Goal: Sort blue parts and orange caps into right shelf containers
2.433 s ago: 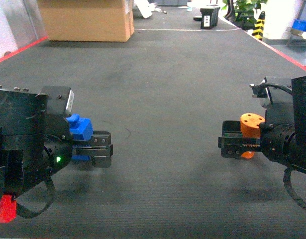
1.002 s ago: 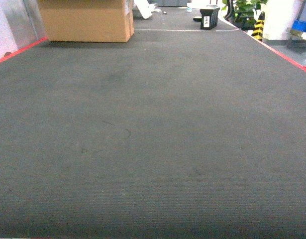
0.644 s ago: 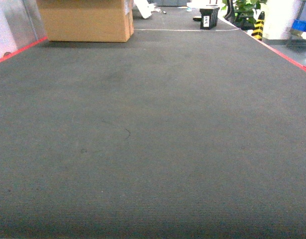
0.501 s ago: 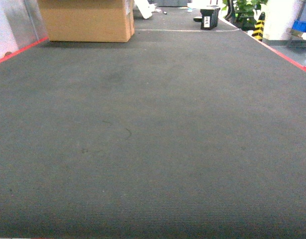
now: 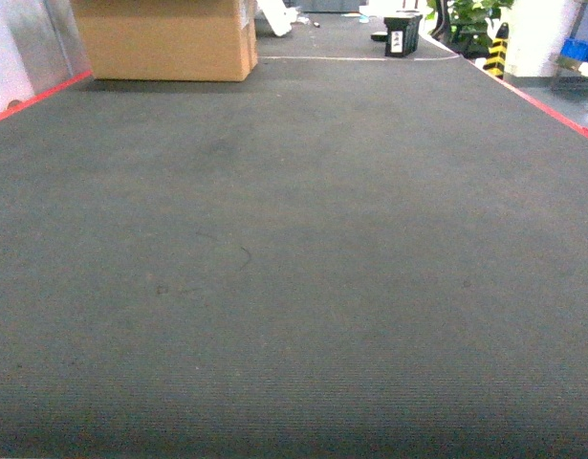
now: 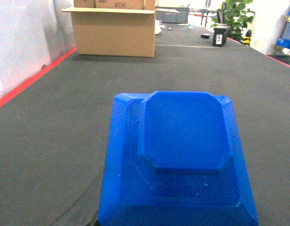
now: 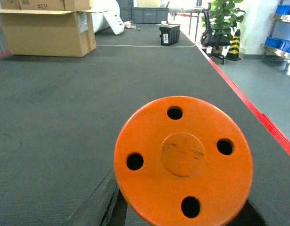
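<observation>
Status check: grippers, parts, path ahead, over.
Grippers out of head view. Blue part fills left wrist view, orange cap fills right. Shelf containers far right. Cardboard box far left.

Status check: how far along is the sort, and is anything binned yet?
Nothing shows as binned. In hand: a blue stepped plastic part fills the left wrist view and a round orange cap with four holes fills the right one, both over the dark grey mat. The right claw's fingers are partly visible. Left: reaching the blue crates on the shelf at far right and dropping both.
</observation>
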Motion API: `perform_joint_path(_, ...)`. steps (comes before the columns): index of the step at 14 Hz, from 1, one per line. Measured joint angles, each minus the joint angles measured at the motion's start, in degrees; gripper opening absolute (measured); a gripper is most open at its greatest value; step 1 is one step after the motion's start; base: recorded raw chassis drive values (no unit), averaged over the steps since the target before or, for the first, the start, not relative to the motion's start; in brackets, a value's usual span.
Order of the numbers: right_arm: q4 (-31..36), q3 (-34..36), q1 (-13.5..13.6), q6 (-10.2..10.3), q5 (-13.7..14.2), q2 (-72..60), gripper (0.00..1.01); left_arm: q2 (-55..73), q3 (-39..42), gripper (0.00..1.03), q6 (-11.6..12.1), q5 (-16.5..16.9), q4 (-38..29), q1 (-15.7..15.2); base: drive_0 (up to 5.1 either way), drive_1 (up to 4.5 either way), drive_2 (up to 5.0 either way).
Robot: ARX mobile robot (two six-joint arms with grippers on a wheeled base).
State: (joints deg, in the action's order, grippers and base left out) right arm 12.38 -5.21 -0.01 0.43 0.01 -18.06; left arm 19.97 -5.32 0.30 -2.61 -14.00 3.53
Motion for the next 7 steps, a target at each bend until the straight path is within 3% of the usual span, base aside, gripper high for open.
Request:
perform_joint_path(1,-0.4,0.6,0.0,0.0,0.0,1.2,0.44,-1.4,1.0,0.42,0.0,2.1,0.6,-3.5,0.0,0.0,0.0)
perform_joint_path(7,-2.7,4.5,0.0,0.0,0.0,8.5,0.44,-9.2,4.7,0.42,-0.1,2.6,2.9,-3.4,0.0,0.0,0.0)
